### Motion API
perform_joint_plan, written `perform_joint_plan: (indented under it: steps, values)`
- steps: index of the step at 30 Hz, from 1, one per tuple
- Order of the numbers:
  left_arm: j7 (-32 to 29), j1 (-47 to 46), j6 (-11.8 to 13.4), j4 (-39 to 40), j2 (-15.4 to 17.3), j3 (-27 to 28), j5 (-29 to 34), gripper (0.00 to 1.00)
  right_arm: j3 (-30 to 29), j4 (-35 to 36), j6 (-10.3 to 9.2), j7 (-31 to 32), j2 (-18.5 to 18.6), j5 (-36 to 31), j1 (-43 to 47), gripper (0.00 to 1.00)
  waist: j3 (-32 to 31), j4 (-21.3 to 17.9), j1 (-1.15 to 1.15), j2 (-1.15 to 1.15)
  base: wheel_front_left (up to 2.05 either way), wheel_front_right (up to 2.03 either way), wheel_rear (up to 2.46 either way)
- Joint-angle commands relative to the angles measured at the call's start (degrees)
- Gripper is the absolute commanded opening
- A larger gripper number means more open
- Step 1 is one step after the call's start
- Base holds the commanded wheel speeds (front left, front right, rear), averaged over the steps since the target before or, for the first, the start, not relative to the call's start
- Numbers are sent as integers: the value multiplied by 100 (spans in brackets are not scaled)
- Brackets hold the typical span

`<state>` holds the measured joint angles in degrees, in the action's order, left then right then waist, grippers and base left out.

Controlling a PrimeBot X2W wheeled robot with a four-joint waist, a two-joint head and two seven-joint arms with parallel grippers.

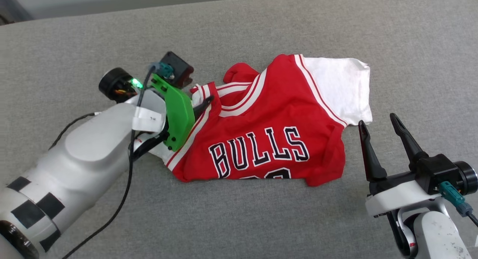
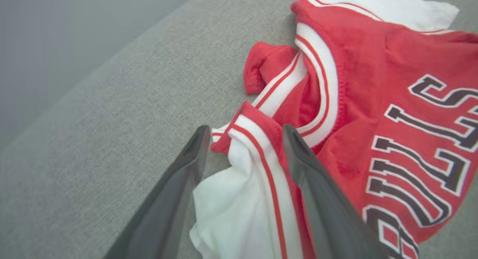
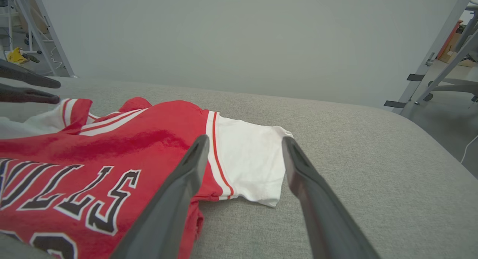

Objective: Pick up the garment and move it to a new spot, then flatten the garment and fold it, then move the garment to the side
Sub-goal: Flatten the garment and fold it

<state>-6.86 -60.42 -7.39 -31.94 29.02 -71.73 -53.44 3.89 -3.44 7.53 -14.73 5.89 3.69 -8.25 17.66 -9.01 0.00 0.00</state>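
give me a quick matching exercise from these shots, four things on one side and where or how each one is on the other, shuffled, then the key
Column one
1. left gripper
2. right gripper
3. flat white sleeve
4. lettering

Column two
A. black, outlined in white, on the garment's red front
B. open, fingers either side of the bunched sleeve by the collar
C. spread smooth at the robot's right
D. open, beside the flat white sleeve's lower corner

Pairs: 1-B, 2-D, 3-C, 4-A
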Motion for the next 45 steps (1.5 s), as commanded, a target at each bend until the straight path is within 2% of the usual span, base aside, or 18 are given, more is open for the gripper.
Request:
perform_joint_plan:
  steps: [1, 5, 8, 13, 18, 28, 37, 38, 39, 42, 45]
  values:
    - [110, -164, -10, 79, 81, 81, -135, 100, -21, -29, -4, -27, 1, -44, 74, 100, -200, 185, 0, 0, 0, 0, 0]
    - [114, -444, -10, 246, 353, 149, -260, 100, -3, -49, -4, -27, -1, -47, 153, 100, -352, 291, 0, 0, 0, 0, 0]
    - [-152, -632, -10, 267, 522, 147, -400, 100, 43, -46, -4, -27, 7, -51, 157, 100, -403, 311, 0, 0, 0, 0, 0]
    - [-1183, -763, -10, 222, 665, 56, -998, 100, 93, -33, -4, -27, 41, -47, 141, 100, -408, 275, 0, 0, 0, 0, 0]
    - [-1946, -729, -10, 161, 674, -59, -1253, 100, 89, -1, -4, -27, 61, -49, 124, 100, -318, 200, 0, 0, 0, 0, 0]
    - [-2911, -141, -10, 205, 693, -157, -1026, 100, 49, 42, -4, -27, 39, -57, 29, 100, -73, 56, 0, 0, 0, 0, 0]
    - [-3087, 481, -10, 230, 594, -162, -741, 100, 34, 45, -4, -27, -24, -78, -48, 100, 82, 42, 0, 0, 0, 0, 0]
    - [-3051, 502, -10, 226, 587, -162, -764, 31, 31, 42, -4, -27, -26, -81, -55, 100, 82, 50, 0, 0, 0, 0, 0]
    - [-2963, 510, -10, 210, 580, -162, -794, 0, 23, 36, -4, -27, -26, -85, -61, 100, 68, 63, 0, 0, 0, 0, 0]
    - [-2548, 483, -10, 200, 587, -156, -807, 0, -6, 21, -4, -27, -16, -100, -47, 100, -33, 112, 0, 0, 0, 0, 0]
    - [-1863, 498, -10, 258, 663, -36, -833, 0, -42, 7, -4, -27, -17, -108, 28, 100, -204, 172, 0, 0, 0, 0, 0]
